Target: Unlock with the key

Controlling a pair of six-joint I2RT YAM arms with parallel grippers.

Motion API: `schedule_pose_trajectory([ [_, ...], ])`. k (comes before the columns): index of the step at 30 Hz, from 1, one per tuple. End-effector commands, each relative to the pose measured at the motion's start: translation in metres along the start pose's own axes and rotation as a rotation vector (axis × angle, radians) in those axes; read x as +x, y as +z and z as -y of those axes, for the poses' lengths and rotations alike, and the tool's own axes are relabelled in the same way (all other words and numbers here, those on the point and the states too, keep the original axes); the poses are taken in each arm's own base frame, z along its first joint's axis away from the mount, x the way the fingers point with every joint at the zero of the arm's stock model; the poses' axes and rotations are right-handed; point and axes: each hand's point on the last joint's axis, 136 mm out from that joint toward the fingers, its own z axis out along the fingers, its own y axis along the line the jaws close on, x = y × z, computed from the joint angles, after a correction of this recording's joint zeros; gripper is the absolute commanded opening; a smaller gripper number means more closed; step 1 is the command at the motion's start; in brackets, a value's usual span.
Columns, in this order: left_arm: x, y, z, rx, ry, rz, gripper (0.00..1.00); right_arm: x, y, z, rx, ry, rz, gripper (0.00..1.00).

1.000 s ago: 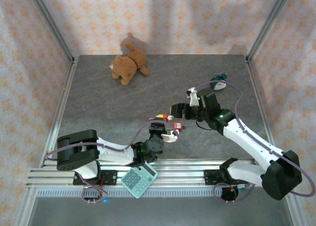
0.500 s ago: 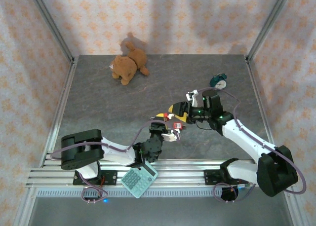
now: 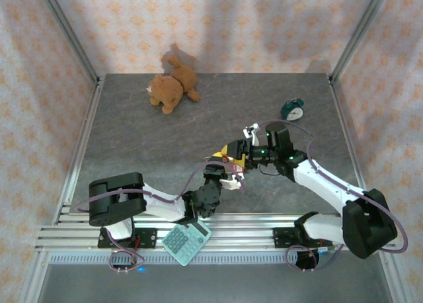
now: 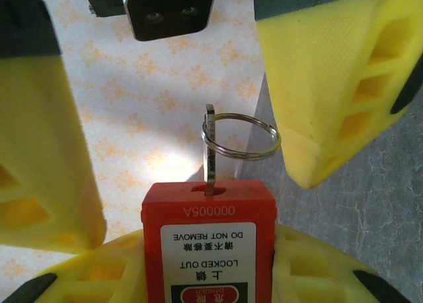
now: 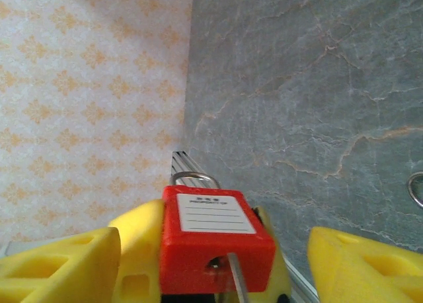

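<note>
A red padlock (image 4: 209, 243) with a "LOCKED OUT" label is clamped between the yellow pads of my left gripper (image 4: 209, 276), which is shut on it. A thin metal key (image 4: 210, 151) stands in its keyhole, with a wire ring (image 4: 242, 136) through the key's head. My right gripper (image 5: 215, 257) is open. Its yellow fingers (image 4: 337, 85) stand wide on either side of the key and touch nothing. In the right wrist view the padlock (image 5: 215, 247) faces me, shackle (image 5: 192, 178) behind, key blade (image 5: 236, 280) at its front. From above, both grippers meet at the padlock (image 3: 236, 164).
A brown teddy bear (image 3: 170, 88) lies at the back of the grey table. A small green alarm clock (image 3: 291, 109) sits at the right, behind the right arm. A teal calculator (image 3: 186, 240) rests on the front rail by the left arm's base.
My right gripper has moved left and closer to the padlock, so its fingers now straddle the key. The left gripper has kept its hold on the padlock almost in place.
</note>
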Motion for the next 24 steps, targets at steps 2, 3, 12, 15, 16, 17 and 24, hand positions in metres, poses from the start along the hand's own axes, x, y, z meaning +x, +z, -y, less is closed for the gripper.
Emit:
schedule_pose_trajectory([
  [2, -0.0091, 0.0004, -0.0203, -0.045, -0.08, 0.022, 0.23, 0.0002, 0.0032, 0.0004, -0.016, -0.004, 0.005, 0.67],
  [3, -0.0091, 0.0005, -0.0202, -0.046, -0.08, 0.021, 0.23, 0.0, 0.0035, -0.0011, -0.022, -0.005, 0.006, 0.66],
  [12, -0.0046, 0.0055, -0.0238, -0.058, -0.111, 0.004, 0.26, 0.0057, 0.004, -0.0052, -0.045, 0.001, -0.01, 0.51],
  [15, -0.0043, 0.0059, -0.026, -0.055, -0.122, 0.005, 0.27, 0.0061, 0.0035, -0.0044, -0.045, 0.004, -0.006, 0.46],
  [16, -0.0045, 0.0063, -0.0269, -0.056, -0.127, 0.006, 0.27, 0.0063, 0.0034, -0.0046, -0.046, 0.004, -0.006, 0.44],
  [17, -0.0046, 0.0061, -0.0271, -0.058, -0.13, 0.007, 0.27, 0.0062, 0.0032, -0.0055, -0.048, 0.002, -0.006, 0.43],
  [24, -0.0064, 0.0061, -0.0251, -0.048, -0.136, 0.017, 0.32, 0.0053, 0.0056, -0.0074, -0.063, 0.001, -0.011, 0.43],
])
